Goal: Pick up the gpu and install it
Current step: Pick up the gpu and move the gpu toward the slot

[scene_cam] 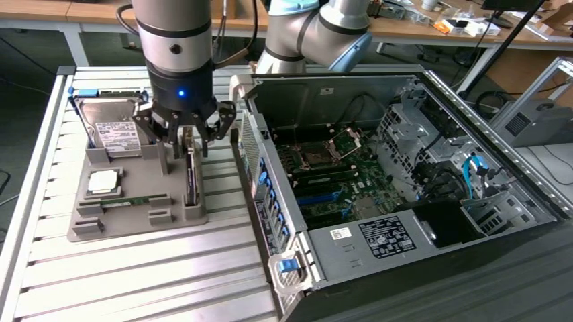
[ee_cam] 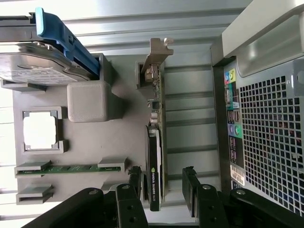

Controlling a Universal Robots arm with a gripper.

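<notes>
- Straddling the gpu [scene_cam: 190,176] with the tool [scene_cam: 188,144], we are holding the jaws wide, one finger on each side of the card and nothing gripped yet.
- We are seeing the gpu standing on its edge in a slot of the grey tray [scene_cam: 134,225], at the exterior view's left, just beside the open computer case [scene_cam: 340,100].
- In the wrist view the gpu [ee_cam: 154,156] is sitting between the fingers [ee_cam: 190,190], its silver bracket [ee_cam: 159,50] at the far end of the slot.
- We are judging this to be the grasp step. Doing it well is asking for the tool centred over the card, pads square to its flat faces, and a squeeze falling on the black cooler block rather than the bare board.
- We are also judging that an off-centre grip is risking a tilt in the slot.
- Counting, we are finding one gpu, one hard drive [scene_cam: 112,127], one square silver chip [scene_cam: 103,180], one memory stick [scene_cam: 125,200], one tray and one case, all on the slatted counter [scene_cam: 143,282].
</notes>
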